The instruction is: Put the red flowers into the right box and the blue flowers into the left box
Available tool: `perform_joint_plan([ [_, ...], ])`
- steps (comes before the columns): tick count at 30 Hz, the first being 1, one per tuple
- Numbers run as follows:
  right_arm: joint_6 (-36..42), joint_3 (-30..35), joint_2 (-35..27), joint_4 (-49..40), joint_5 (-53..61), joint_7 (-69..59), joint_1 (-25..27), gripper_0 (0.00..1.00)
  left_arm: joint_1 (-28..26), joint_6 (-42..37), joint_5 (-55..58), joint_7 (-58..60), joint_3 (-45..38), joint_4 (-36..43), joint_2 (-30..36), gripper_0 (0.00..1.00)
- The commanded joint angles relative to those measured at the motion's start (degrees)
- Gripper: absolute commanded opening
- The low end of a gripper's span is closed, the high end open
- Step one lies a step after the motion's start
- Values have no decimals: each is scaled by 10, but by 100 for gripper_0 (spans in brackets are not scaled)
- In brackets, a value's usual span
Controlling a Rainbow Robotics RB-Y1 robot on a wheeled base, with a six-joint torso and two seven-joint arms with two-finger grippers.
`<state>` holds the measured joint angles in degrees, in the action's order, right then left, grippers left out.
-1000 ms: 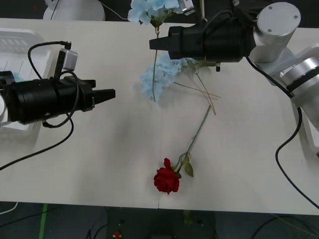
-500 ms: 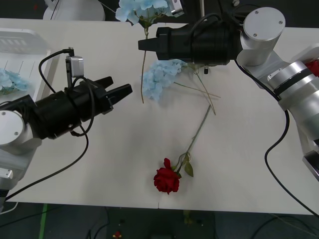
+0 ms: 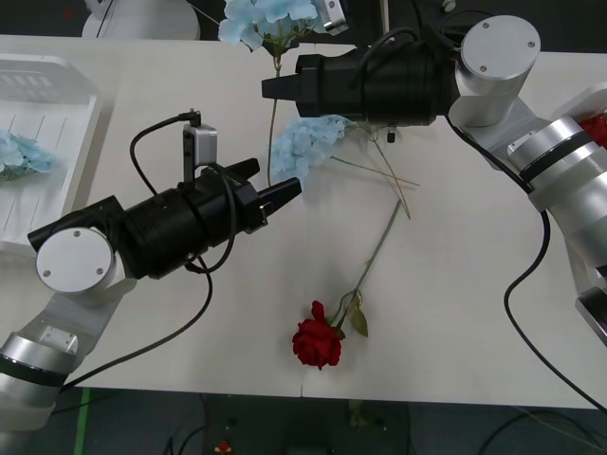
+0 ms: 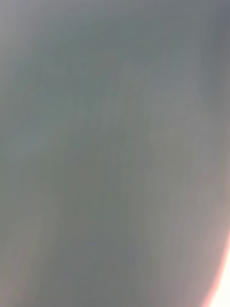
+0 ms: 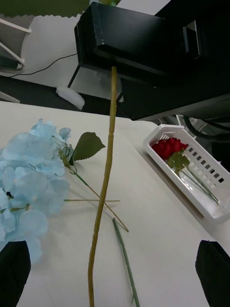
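Observation:
My right gripper (image 3: 271,87) is shut on the thin stem of a blue flower (image 3: 264,19), held above the table's far side with the stem (image 5: 108,168) hanging down. Just beside the stem's lower end, my left gripper (image 3: 273,180) stands open, its black fingers (image 5: 14,271) on either side of the stem and apart from it. A second blue flower (image 3: 305,142) lies on the table under the right arm. One red flower (image 3: 318,343) lies near the front edge. The left box (image 3: 57,114) holds a blue flower (image 3: 13,154). The right box (image 5: 206,199) holds red flowers (image 5: 168,146).
A bare green stem (image 3: 379,242) runs from the red bloom towards the table's middle. Black cables loop off both arms. The table's front edge is close in front of the red bloom.
My left arm has swung right from the left box towards the hanging stem and brought its open fingers around it. The right arm shifted slightly left with its blue flower, then held still.

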<state>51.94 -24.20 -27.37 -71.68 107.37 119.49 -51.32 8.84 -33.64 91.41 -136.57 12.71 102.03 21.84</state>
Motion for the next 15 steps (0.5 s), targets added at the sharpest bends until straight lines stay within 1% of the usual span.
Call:
perform_joint_plan([
  [1, 6, -5, 8, -22, 5, -20, -4, 0, 47, 15, -8, 10, 8, 2, -27, 100],
  [7, 8, -5, 8, -22, 5, -21, -4, 0, 97, 15, -26, 24, 10, -50, -43, 100],
  [9, 8, -5, 7, -22, 5, -21, -4, 0, 105, 15, -26, 24, 10, -64, -45, 100],
  [10, 8, -5, 8, -22, 5, -21, -4, 0, 109, 15, -29, 24, 10, -71, -46, 97],
  [11, 9, -5, 7, -22, 5, -22, -4, 0, 110, 15, -34, 26, 10, -75, -46, 75],
  [13, 8, -5, 7, -22, 5, -22, -4, 0, 110, 15, -43, 31, 9, -75, -46, 37],
  [14, 8, -4, 7, -22, 5, -22, -4, 0, 110, 15, -45, 33, 9, -75, -45, 23],
  [15, 8, -4, 6, -22, 5, -22, -4, 0, 110, 15, -43, 37, 9, -76, -44, 0],
])
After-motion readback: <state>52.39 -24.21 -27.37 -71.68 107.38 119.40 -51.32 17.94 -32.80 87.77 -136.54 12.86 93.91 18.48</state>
